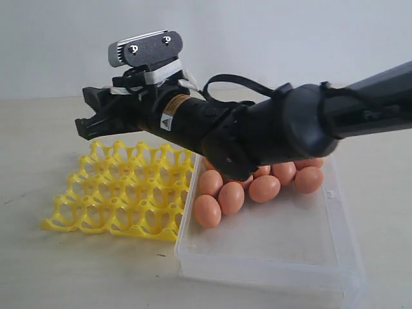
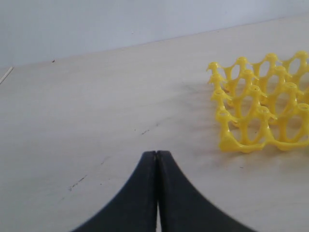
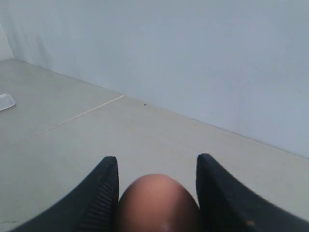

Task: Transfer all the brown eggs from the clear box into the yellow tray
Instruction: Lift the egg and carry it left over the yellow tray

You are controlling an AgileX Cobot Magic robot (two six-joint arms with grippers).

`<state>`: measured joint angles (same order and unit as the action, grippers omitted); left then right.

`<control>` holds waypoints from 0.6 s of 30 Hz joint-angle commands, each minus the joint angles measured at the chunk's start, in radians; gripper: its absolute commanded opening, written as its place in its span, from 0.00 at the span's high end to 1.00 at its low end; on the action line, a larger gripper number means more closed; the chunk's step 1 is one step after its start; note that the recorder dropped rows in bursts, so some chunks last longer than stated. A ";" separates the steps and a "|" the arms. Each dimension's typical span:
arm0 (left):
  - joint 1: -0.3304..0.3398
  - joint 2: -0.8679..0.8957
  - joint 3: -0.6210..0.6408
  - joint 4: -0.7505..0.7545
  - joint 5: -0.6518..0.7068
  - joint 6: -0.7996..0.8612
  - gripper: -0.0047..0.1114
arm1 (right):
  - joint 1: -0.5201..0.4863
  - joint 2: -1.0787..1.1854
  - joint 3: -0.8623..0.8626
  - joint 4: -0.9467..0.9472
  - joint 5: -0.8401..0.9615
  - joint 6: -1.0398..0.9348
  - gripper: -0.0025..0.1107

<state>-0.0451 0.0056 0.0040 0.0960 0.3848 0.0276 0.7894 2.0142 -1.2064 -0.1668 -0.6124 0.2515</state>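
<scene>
Your R gripper (image 3: 157, 162) is clamped on one brown egg (image 3: 157, 205), up over the yellow tray (image 1: 119, 193) nr its 11 o'clock corner. Tray sits at 9 o'clock of the clear box (image 1: 270, 257). Other brown eggs (image 1: 264, 188) bunch at box's 12 o'clock end. L gripper (image 2: 157, 154): fingers pressed together, over table (image 2: 96, 121) nr tray.

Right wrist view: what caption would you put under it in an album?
The right claw holds one brown egg between its two dark fingers, pale tabletop and wall beyond.
</scene>
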 commanded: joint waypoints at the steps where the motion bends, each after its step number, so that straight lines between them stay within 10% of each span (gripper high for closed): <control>1: -0.005 -0.006 -0.004 -0.001 -0.006 -0.005 0.96 | 0.001 0.108 -0.141 -0.048 0.049 0.026 0.98; 18: -0.005 -0.006 -0.004 -0.001 -0.006 -0.005 0.96 | 0.001 0.390 -0.478 -0.106 0.155 0.098 0.98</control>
<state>-0.0451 0.0056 0.0040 0.0960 0.3848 0.0276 0.7894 2.3831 -1.6450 -0.2633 -0.4494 0.3411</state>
